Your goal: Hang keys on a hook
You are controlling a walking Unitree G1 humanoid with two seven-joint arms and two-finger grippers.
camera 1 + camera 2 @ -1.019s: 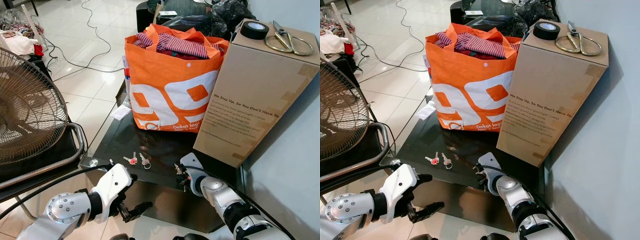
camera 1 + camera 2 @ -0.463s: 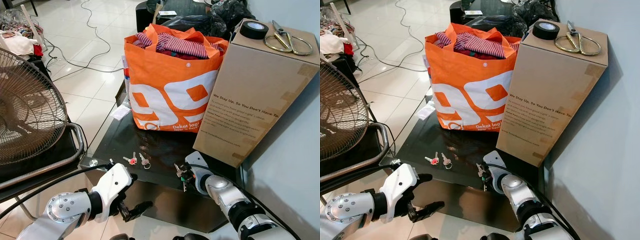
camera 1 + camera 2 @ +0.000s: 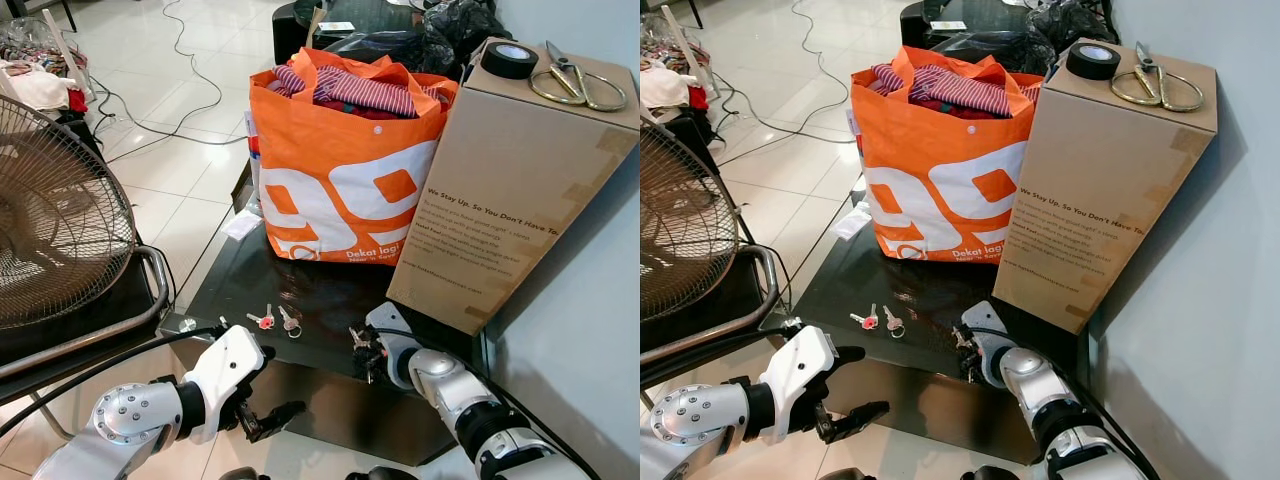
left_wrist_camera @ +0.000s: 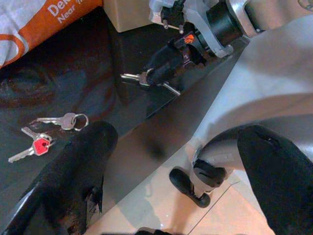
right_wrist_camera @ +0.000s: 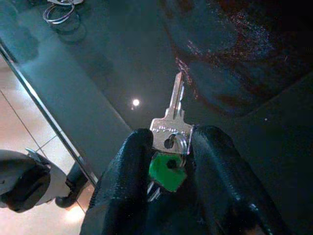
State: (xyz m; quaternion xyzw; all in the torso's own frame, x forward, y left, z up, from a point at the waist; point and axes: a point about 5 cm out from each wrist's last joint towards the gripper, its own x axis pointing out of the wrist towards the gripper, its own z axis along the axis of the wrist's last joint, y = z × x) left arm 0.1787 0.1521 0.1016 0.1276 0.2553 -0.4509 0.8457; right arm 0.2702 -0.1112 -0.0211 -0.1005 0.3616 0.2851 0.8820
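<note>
A bunch of keys with a green tag (image 5: 168, 172) is pinched between the fingers of my right gripper (image 3: 364, 348), which is shut on it just above the near edge of the black glass table (image 3: 236, 285). One silver key (image 5: 174, 108) sticks out beyond the fingertips. A second set lies on the table to the left: a red-tagged key (image 3: 262, 320) and a silver key on a ring (image 3: 289, 322). My left gripper (image 3: 270, 386) hangs open below the table's front edge, with nothing between its fingers (image 4: 80, 164).
An orange bag (image 3: 340, 190) full of clothes and a tall cardboard box (image 3: 510, 200) stand at the back of the table. A tape roll (image 3: 509, 60) and scissors (image 3: 577, 85) lie on the box. A fan (image 3: 50, 220) stands left, and a wall is on the right.
My right gripper shifted a little by the table edge with the keys, staying at about the same height. The left arm has hardly moved.
</note>
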